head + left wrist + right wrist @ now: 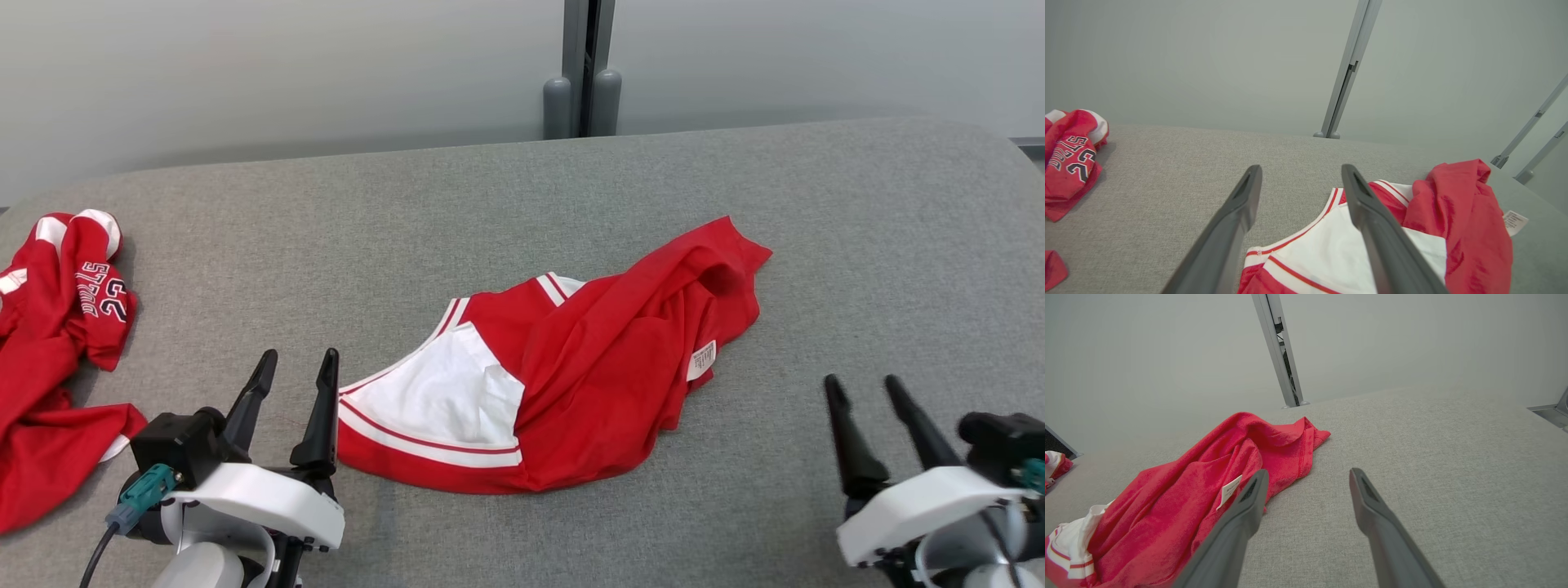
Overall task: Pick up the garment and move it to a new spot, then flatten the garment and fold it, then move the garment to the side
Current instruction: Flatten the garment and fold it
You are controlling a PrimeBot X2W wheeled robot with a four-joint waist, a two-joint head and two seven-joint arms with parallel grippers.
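Note:
A red garment (588,367) with white panels and red-and-white striped trim lies crumpled in the middle of the grey padded table (522,188), a white label showing on its right side. The left wrist view has the garment (1457,216) at lower right, and the right wrist view has the garment (1180,498) at left. My left gripper (295,367) stands open just left of the garment's white part, empty. Open and empty too, my right gripper (861,388) hovers to the garment's right, well apart from it.
A second red jersey (57,343) with black-and-white lettering lies bunched at the table's left edge; the left wrist view shows this jersey (1069,159) at far left. A grey post (581,73) stands behind the table against a pale wall.

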